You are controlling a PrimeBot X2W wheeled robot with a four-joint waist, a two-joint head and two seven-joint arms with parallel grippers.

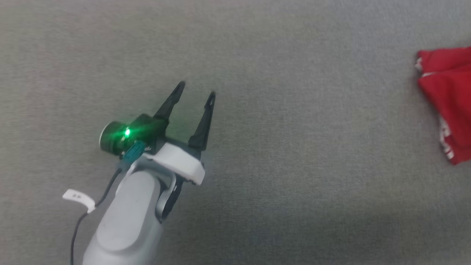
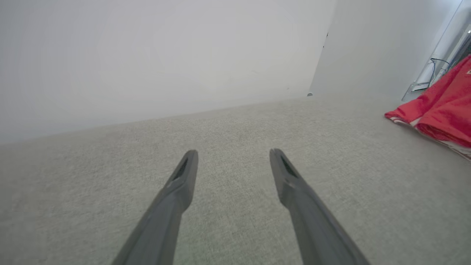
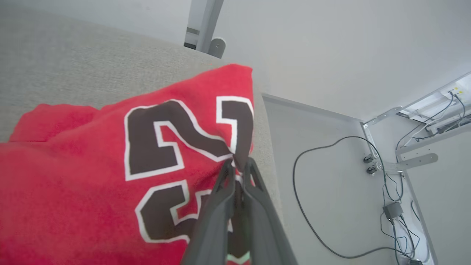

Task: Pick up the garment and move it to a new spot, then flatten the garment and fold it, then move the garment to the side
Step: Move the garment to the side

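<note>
The garment [image 3: 92,176] is a red jersey with a dark "23" outlined in white. In the right wrist view my right gripper [image 3: 239,165] is shut on a pinched fold of it, with the cloth bunched and pulled up at the fingertips. The head view has the garment [image 1: 447,95] at the far right edge, partly cut off by the frame. It also lies at the right edge of the left wrist view, garment [image 2: 438,106], resting on the grey surface. My left gripper [image 1: 195,92] hovers open over bare grey cloth at centre left, well apart from the garment, with nothing between its fingers [image 2: 184,176].
The grey fabric table [image 1: 294,147] spreads wide between my left gripper and the garment. Its right edge [image 3: 266,140] drops off beside the garment, with a floor, a black cable [image 3: 305,206] and a metal frame [image 3: 401,162] below. A pale wall [image 2: 147,55] backs the table.
</note>
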